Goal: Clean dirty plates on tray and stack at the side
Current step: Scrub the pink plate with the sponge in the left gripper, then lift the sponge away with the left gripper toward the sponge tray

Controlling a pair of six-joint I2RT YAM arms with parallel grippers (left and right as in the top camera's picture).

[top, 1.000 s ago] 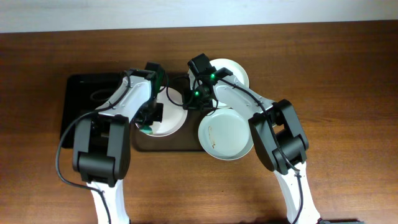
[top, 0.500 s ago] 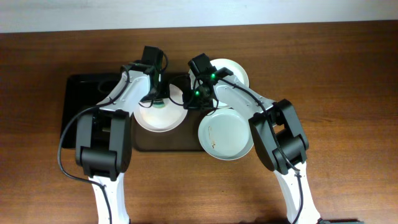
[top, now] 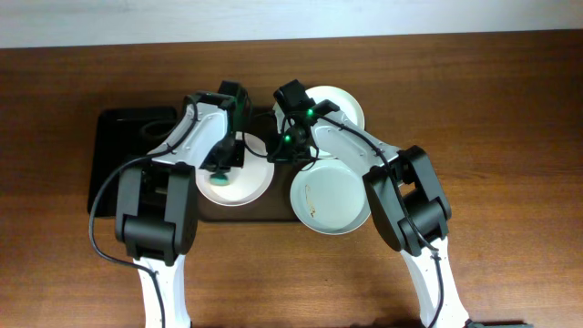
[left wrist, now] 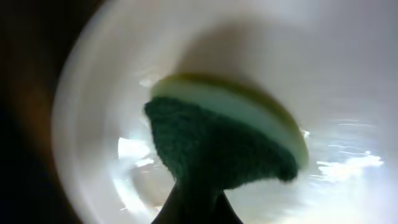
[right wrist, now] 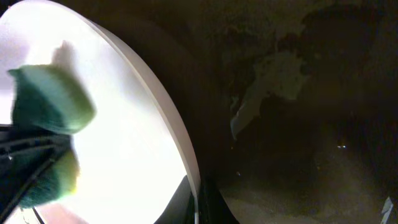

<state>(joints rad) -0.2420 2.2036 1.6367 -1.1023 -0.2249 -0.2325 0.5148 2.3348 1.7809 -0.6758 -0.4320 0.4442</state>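
Overhead view records three round, shallow white plates: the left plate [top: 250,182], the far plate [top: 344,105] and the near plate [top: 332,200], the last bearing a thin yellowish smear. One large dark brown rectangular tray [top: 260,212] lies under the left plate and the near plate. Whether the far plate rests on it cannot be told. One smaller glossy black tray [top: 114,150] sits just left of it on the brown wooden table [top: 492,137]. Two arms meet over the left plate.

Left gripper [top: 222,164]: fingers clamped on one green-and-yellow scouring sponge [top: 218,179], held on the left plate's front-left part. The left wrist view shows the sponge close up: green fibre side towards the camera, pale yellow layer behind, set against the plate's white surface. That picture is blurred.

Right gripper [top: 279,153]: overhead places it at the left plate's right edge. Only the right wrist view shows the fingers pinched on that plate's rim, with the dark tray surface beyond.
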